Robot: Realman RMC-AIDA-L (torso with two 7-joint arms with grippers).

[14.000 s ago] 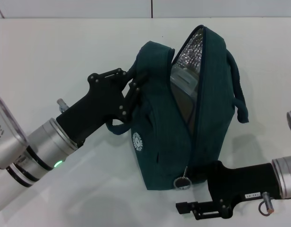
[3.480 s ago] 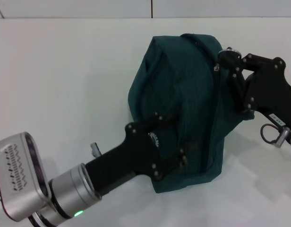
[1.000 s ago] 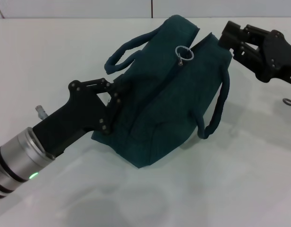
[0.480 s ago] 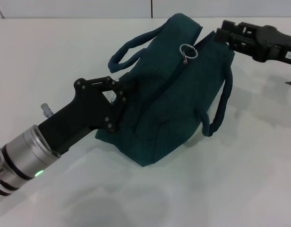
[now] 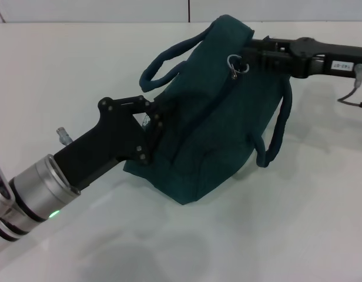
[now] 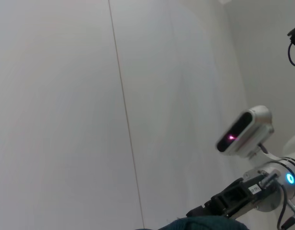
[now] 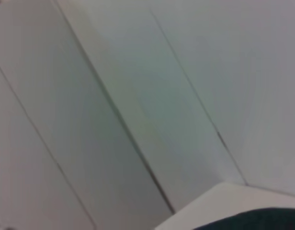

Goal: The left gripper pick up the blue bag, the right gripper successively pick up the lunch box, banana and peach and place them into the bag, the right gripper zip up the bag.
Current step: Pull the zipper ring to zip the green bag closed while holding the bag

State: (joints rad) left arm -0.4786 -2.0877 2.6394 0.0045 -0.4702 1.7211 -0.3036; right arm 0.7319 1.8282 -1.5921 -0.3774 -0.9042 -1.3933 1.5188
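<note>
The blue bag (image 5: pixel 213 117) lies on the white table (image 5: pixel 81 64) near centre, zipped along its top, with the metal ring pull (image 5: pixel 237 63) at its 1 o'clock end. The left gripper (image 5: pixel 150 126), reaching in from 8 o'clock, is clamped on the bag's fabric at its left side. The right gripper (image 5: pixel 251 59) comes in from 3 o'clock, touching the bag beside the ring pull; whether its fingers are apart cannot be told.

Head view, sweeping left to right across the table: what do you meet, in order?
Left gripper at the bag's left side → blue bag → metal ring pull on the zipper → right gripper at the bag's upper right.
</note>
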